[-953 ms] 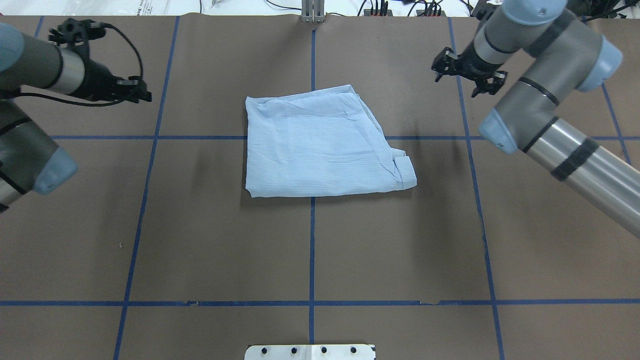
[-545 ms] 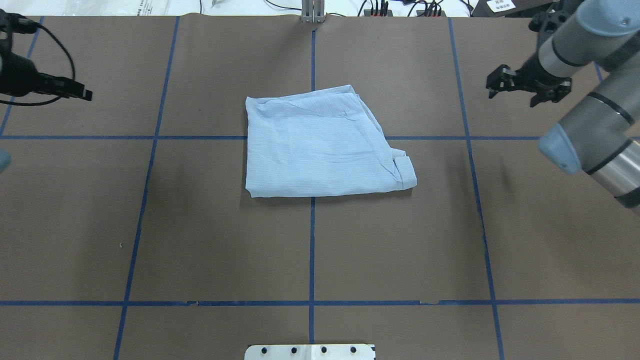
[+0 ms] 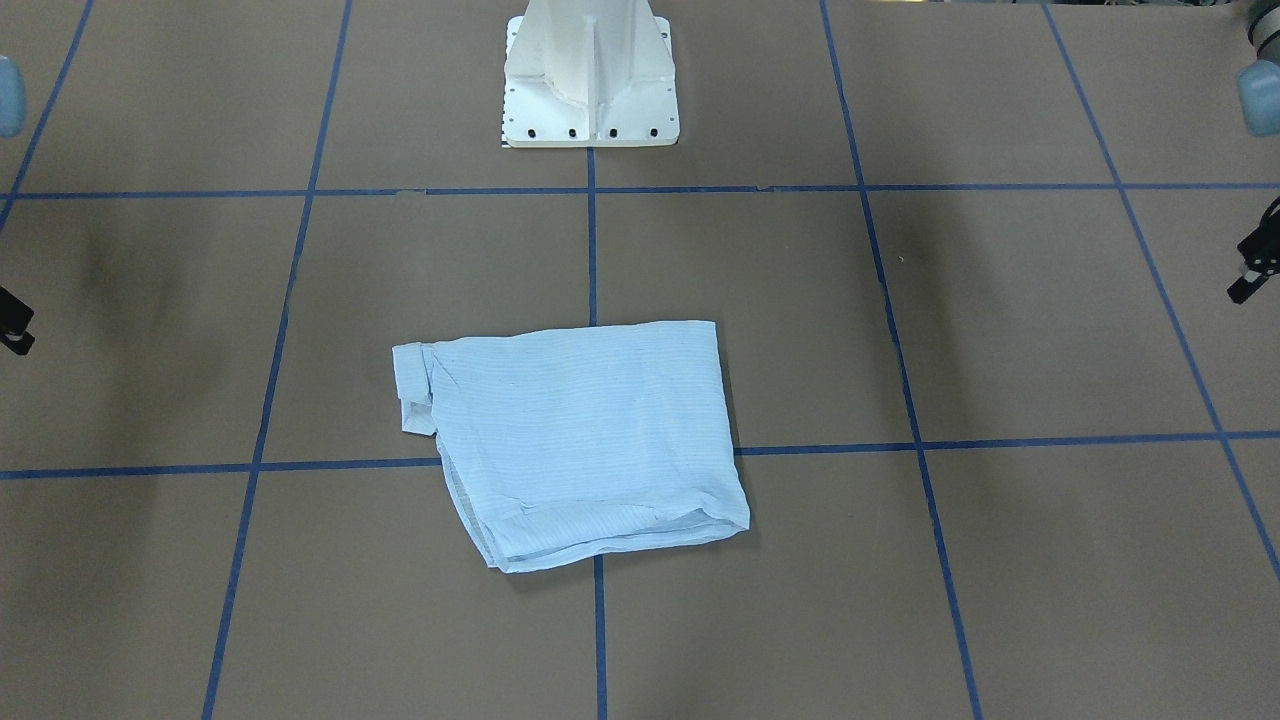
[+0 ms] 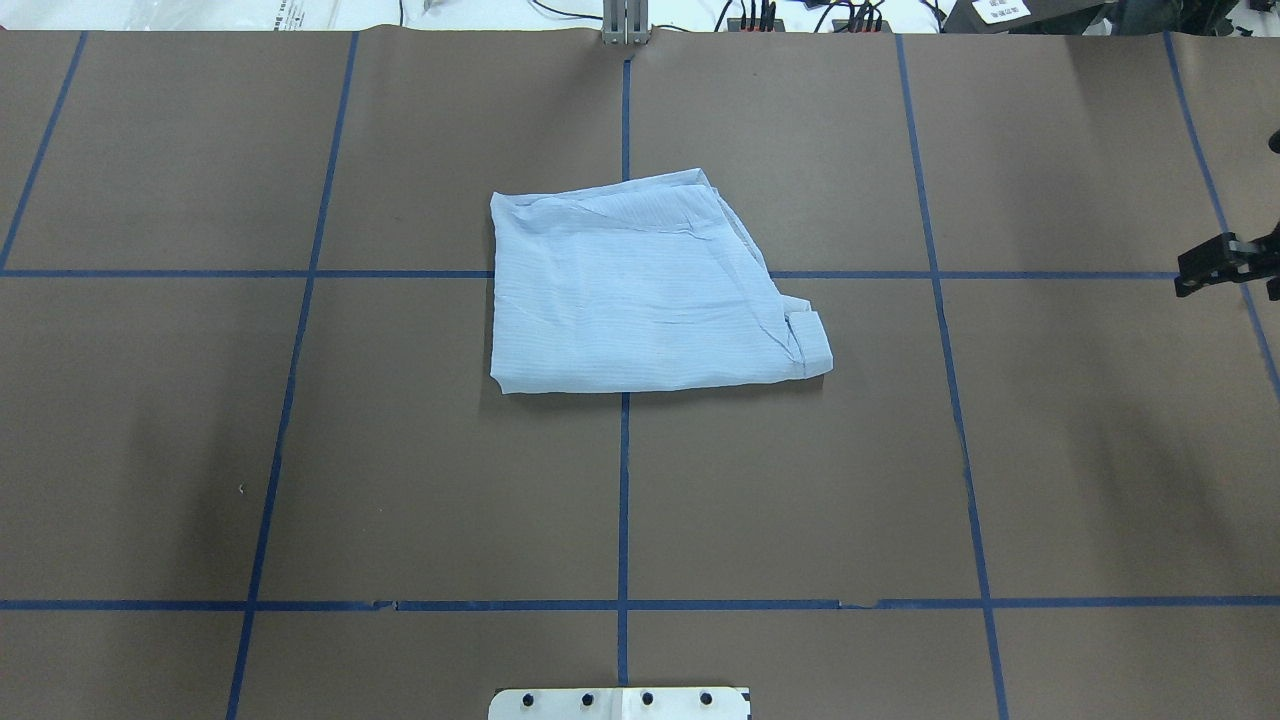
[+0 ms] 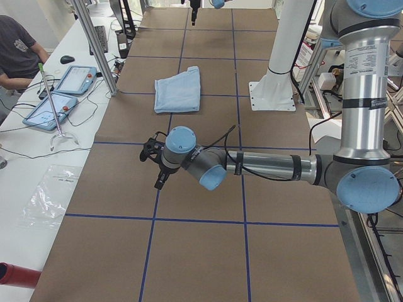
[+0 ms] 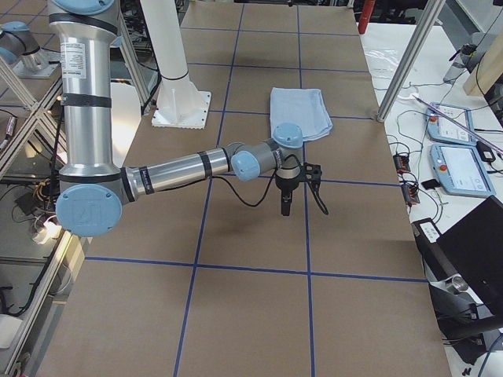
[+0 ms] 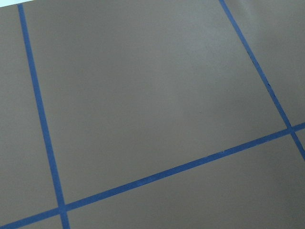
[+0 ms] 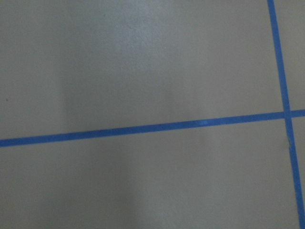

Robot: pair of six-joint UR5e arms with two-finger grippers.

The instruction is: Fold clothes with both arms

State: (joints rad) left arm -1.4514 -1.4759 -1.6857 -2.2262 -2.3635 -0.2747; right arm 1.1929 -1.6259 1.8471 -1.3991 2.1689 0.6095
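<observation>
The clothes, one light blue striped shirt (image 4: pixel 640 290), lie folded into a rough square at the table's middle, also seen in the front view (image 3: pixel 580 430). Nothing touches them. My right gripper (image 4: pixel 1235 268) sits at the overhead view's right edge, far from the shirt, cut off by the frame and holding nothing; its fingers look spread in the right side view (image 6: pixel 292 192). My left gripper (image 3: pixel 1258 262) only pokes in at the front view's right edge. It hangs over bare table in the left side view (image 5: pixel 154 167), and it is wide open.
Brown paper with a blue tape grid (image 4: pixel 622 480) covers the table. The white pedestal base (image 3: pixel 590 80) stands at the robot's side. Along the far edge are metal posts (image 5: pixel 94 44), tablets (image 5: pixel 75 78) and a seated person (image 5: pixel 16 44).
Both arms have swung outward, away from the shirt. The left arm has left the overhead view and the right gripper has reached its right edge. The shirt has not moved.
</observation>
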